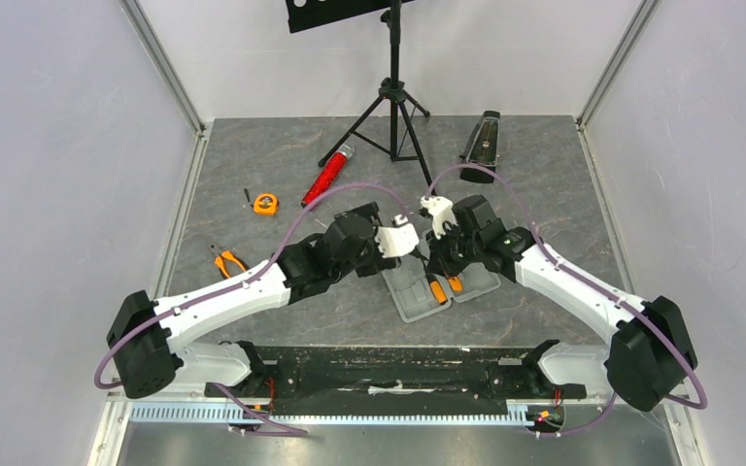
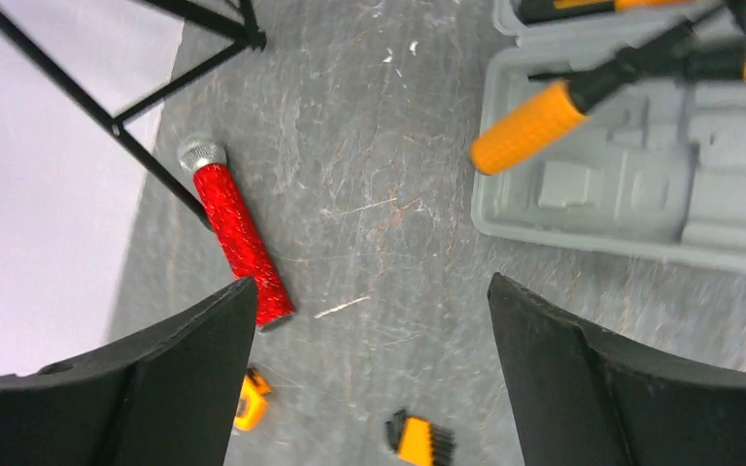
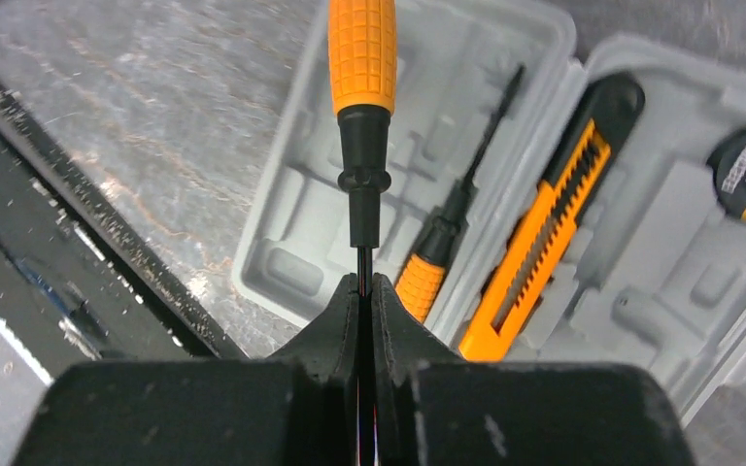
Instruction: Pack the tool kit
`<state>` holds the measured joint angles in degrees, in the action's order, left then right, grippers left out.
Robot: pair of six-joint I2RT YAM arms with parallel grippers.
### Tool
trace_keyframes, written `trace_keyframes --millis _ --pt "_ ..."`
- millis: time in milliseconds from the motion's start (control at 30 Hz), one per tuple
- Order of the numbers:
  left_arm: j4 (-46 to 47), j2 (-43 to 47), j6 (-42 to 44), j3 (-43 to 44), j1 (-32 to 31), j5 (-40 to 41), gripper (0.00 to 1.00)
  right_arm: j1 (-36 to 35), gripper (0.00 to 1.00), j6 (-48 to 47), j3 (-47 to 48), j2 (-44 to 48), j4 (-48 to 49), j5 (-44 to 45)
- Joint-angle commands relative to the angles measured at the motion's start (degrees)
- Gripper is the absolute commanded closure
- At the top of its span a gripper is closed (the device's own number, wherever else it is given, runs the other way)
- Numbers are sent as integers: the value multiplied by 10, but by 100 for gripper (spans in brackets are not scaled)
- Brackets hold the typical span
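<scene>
Orange screwdriver (image 3: 360, 58) clamped in right hand (image 3: 361, 286).

The left hand (image 2: 369, 286) has its two black fingers (image 2: 155, 388) spread wide, with the dark grey scratched worktop (image 2: 379, 194) and an orange-and-black object between them. Ahead and to its right sits a flat grey moulded plastic case (image 2: 622, 194). An orange-handled, black-shafted screwdriver (image 2: 534, 126) slants over the case's nearest corner. Ahead-left lies a red glittery cylinder with a silver cap (image 2: 238, 243), beside thin black stand legs (image 2: 117, 123). A small orange tape measure (image 2: 253, 398) peeks out beside the left finger.
</scene>
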<state>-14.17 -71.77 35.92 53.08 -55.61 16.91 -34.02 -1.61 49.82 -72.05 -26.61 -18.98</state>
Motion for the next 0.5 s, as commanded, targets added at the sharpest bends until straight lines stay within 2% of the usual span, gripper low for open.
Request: trace_keyframes --millis 0,100,233,333,467 --pt "54 0 -247 5 16 79 3 -3 100 116 -48 7 79 77" --pt "34 -3 -391 16 47 66 0 -5 100 155 -76 8 127 84" --pt "-17 -12 -582 33 126 11 0 -6 100 173 -86 -6 149 104" --pt "-25 -12 -655 26 170 -40 1 -8 100 186 -95 -15 169 101" --pt "-6 -12 -692 9 178 -55 3 -10 100 199 -97 -37 173 98"
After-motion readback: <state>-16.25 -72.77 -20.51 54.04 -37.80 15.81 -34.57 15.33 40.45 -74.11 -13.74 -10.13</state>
